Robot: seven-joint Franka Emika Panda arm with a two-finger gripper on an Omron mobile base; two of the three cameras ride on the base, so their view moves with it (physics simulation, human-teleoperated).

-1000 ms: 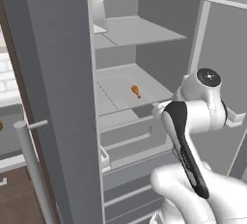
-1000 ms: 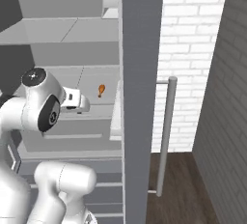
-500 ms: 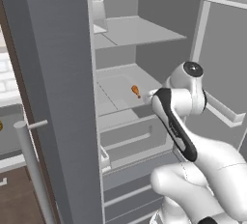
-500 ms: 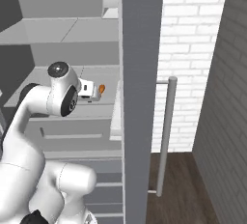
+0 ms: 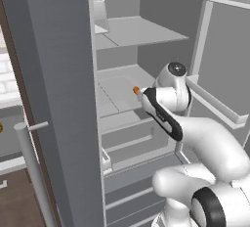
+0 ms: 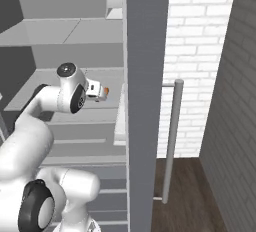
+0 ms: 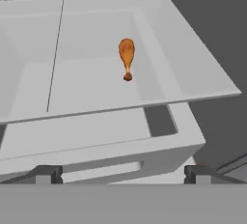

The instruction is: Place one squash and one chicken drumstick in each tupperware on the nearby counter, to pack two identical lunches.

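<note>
A single chicken drumstick (image 7: 127,57) lies alone on the pale fridge shelf (image 7: 87,83), its thick meaty end farther from the camera and its thin bone end pointing back toward the hand; in the left base view it shows as a small orange spot (image 5: 136,90) just beside the arm's wrist; the gripper (image 7: 120,174) hangs in front of the shelf, well short of the drumstick, its two dark fingertips (image 7: 44,174) spread wide apart and holding nothing; a drawer (image 7: 96,141) sits below the shelf edge; the open fridge door (image 5: 58,99) stands to the arm's left.
</note>
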